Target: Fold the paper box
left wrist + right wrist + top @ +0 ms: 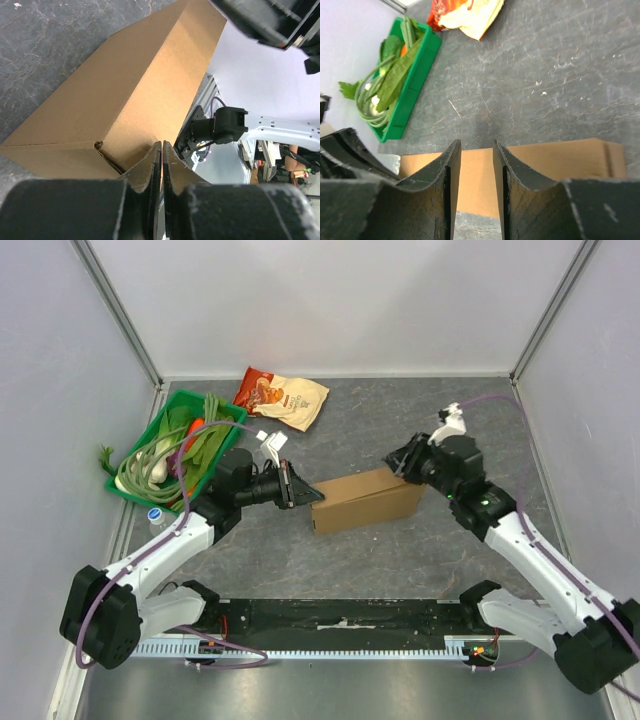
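Observation:
The paper box is a plain brown closed carton lying lengthwise in the middle of the table. My left gripper is at its left end. In the left wrist view its jaws stand shut, tips against the box beside a tucked flap corner, with nothing visibly between them. My right gripper hovers over the box's far right corner. In the right wrist view its fingers stand apart and empty, with the box just beyond and below them.
A green tray of vegetables sits at the back left, also seen as the green tray from the right wrist. A cream-and-red snack bag lies behind the box. A small white piece lies near the left wrist. Walls enclose three sides.

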Controlling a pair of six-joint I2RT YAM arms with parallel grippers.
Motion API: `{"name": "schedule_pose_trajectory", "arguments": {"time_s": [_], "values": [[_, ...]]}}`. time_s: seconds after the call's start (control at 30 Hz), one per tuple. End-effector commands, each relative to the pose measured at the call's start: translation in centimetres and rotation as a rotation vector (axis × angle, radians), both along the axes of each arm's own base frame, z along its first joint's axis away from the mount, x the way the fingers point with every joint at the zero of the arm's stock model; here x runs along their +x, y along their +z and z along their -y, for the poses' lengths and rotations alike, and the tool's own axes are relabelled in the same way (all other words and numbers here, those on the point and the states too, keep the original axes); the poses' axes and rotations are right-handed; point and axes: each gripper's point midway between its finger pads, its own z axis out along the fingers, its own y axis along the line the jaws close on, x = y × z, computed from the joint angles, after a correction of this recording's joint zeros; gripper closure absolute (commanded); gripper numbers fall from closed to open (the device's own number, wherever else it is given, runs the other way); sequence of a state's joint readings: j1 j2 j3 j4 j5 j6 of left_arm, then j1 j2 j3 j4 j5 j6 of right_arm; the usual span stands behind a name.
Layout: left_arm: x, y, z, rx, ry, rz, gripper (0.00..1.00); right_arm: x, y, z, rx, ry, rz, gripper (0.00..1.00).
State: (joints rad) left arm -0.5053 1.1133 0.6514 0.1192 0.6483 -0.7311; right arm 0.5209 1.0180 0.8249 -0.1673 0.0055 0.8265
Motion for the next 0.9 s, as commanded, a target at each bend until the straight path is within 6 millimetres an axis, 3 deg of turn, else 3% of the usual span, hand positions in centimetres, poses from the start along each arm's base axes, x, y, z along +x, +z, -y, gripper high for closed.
{"name": "schedule_pose_trajectory", "arguments": {"time_s": [0.0, 0.03, 0.07, 0.1, 0.13, 0.17, 0.23, 0.27, 0.3, 0.37, 0.43, 0.53, 0.57, 0.7, 0.83, 0.87], "values": [[0.0, -3.8, -1.4, 0.14, 0.038, -0.052, 0.89, -0.5, 4.5, 3.0, 0.039, 0.089, 0.115, 0.62], [0.0, -3.8, -1.4, 0.146, 0.041, -0.05, 0.89, -1.2, 4.6, 2.9, 0.061, 0.147, 0.115, 0.62], [0.1, -3.7, -1.4, 0.148, 0.038, -0.042, 0.89, -0.9, 4.7, 4.5, 0.07, 0.128, 0.127, 0.63], [0.3, -3.9, -1.4, 0.153, 0.038, -0.045, 0.89, -0.9, 3.8, 4.9, 0.085, 0.146, 0.121, 0.63], [0.4, -3.8, -1.3, 0.154, 0.037, -0.043, 0.89, -2.1, 3.7, 4.2, 0.131, 0.245, 0.12, 0.64], [0.3, -3.9, -1.3, 0.158, 0.032, -0.045, 0.9, -1.8, 2.0, 5.4, 0.176, 0.225, 0.079, 0.65], [0.4, -3.9, -1.3, 0.159, 0.031, -0.042, 0.9, -2.3, 1.8, 5.0, 0.244, 0.311, 0.108, 0.67], [0.4, -4.0, -1.3, 0.163, 0.031, -0.04, 0.89, -2.2, -0.4, 5.9, 0.273, 0.279, 0.064, 0.68], [0.4, -4.1, -1.4, 0.17, 0.034, -0.041, 0.89, -2.2, -0.5, 5.9, 0.283, 0.281, 0.08, 0.69], [0.6, -3.8, -1.5, 0.185, 0.033, -0.029, 0.89, -2.5, -3.1, 6.4, 0.265, 0.244, 0.036, 0.7], [0.6, -3.4, -1.6, 0.193, 0.027, -0.025, 0.89, -2.8, -3.9, 6.5, 0.249, 0.242, 0.027, 0.7], [1.1, -1.8, -1.3, 0.188, 0.017, 0.014, 0.88, -2.4, -2.1, 6.8, 0.205, 0.235, 0.065, 0.69], [1.2, -1.4, -1.2, 0.189, 0.015, 0.02, 0.87, -1.9, 0.4, 7.0, 0.181, 0.239, 0.118, 0.69], [1.2, -1.9, -1.2, 0.199, 0.008, 0.015, 0.87, -1.4, 3.5, 6.8, 0.176, 0.257, 0.135, 0.68], [1.3, -1.5, -1.0, 0.194, -0.004, 0.025, 0.84, -1.5, 1.4, 6.4, 0.247, 0.258, 0.094, 0.69], [1.6, -0.4, -0.8, 0.181, -0.006, 0.045, 0.8, -2.0, -0.4, 6.3, 0.27, 0.25, 0.048, 0.69]]}}
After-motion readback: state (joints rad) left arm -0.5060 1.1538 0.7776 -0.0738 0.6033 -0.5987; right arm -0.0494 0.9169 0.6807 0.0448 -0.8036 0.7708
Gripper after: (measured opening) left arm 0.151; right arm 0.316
